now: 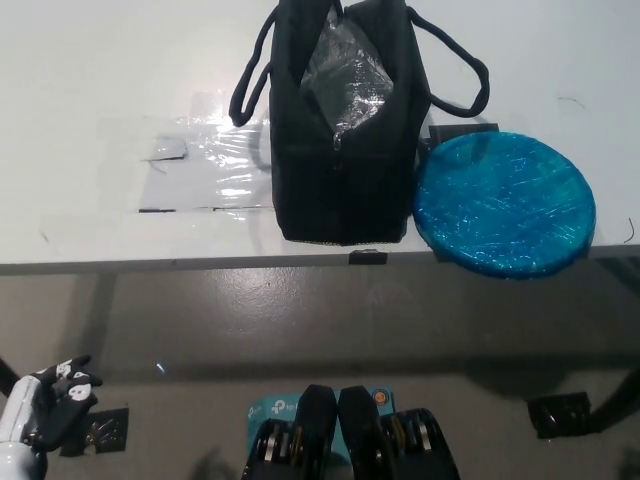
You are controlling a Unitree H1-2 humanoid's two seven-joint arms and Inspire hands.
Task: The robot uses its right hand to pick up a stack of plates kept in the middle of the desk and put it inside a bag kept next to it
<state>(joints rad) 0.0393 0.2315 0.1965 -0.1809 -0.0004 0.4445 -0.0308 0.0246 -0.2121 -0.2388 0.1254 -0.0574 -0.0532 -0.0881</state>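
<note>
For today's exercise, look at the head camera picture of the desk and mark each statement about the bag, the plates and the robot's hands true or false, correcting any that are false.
1. The stack of plates lies inside the bag. False: it rests on the desk, beside the black bag on its right in the picture.
2. The plates are wrapped in blue plastic film. True.
3. The bag's top is open, showing a shiny lining. True.
4. The right hand is gripping the plates. False: no black right hand appears in the picture.
5. The left hand is low at the picture's lower left, below the desk edge, away from the plates. True.
6. The bag is red. False: it is black, with dark rope handles.
</note>
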